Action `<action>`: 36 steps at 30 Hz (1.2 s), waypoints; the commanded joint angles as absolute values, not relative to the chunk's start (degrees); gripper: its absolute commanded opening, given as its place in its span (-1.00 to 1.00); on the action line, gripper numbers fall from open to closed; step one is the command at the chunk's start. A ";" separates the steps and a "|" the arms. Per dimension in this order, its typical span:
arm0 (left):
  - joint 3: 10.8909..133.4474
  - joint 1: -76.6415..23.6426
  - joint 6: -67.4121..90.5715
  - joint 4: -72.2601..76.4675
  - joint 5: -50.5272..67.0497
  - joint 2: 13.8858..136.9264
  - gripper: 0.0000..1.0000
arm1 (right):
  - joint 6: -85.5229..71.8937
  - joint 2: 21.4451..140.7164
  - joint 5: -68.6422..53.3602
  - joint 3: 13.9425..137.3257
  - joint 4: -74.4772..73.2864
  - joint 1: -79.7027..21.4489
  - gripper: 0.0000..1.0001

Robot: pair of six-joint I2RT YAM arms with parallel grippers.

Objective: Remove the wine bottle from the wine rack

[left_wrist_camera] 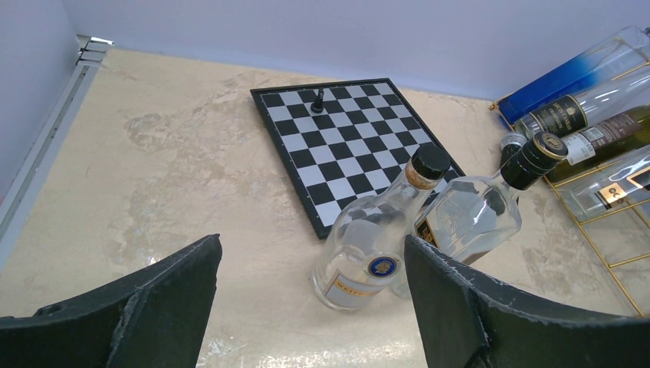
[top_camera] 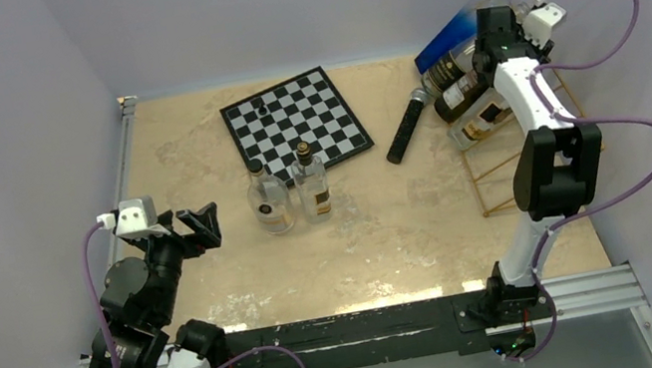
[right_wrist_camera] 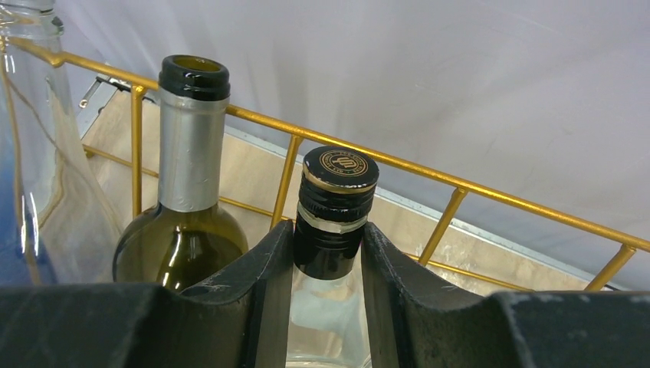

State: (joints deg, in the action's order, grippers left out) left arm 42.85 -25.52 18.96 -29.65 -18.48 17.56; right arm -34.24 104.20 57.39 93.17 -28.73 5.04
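Your right gripper [right_wrist_camera: 328, 245] is clamped on the neck of the capped bottle [right_wrist_camera: 337, 192], which is lying in the rack [right_wrist_camera: 460, 184] at the table's far right, wall close behind. A green bottle [right_wrist_camera: 192, 153] is just beside it. The fingers hide the body. Your left gripper [left_wrist_camera: 310, 247] is wide open and holds nothing.

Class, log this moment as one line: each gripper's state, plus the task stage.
right gripper: shut on capped bottle neck | left gripper: open, empty | stage: bottle gripped, not yet off wine rack
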 commanded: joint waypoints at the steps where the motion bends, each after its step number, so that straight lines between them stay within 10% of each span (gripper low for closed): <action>1: 42.78 -25.66 18.90 -27.86 -18.71 18.02 0.84 | -32.90 104.30 58.76 93.54 -28.81 5.81 -0.25; 9: 42.85 -25.66 18.90 -27.85 -19.04 18.31 0.84 | -36.20 105.23 58.10 95.85 -33.77 6.95 0.20; 21: 42.76 -25.62 18.98 -27.84 -19.00 18.51 0.84 | -36.02 108.02 54.80 100.48 -37.84 8.57 0.28; 36: 42.72 -25.66 19.07 -27.86 -19.34 18.41 0.83 | -33.35 105.34 51.73 96.74 -32.16 9.50 -0.59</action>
State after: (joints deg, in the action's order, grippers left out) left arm 42.85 -25.52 18.96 -29.67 -18.55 17.91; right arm -37.21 109.34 52.29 99.33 -36.99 9.02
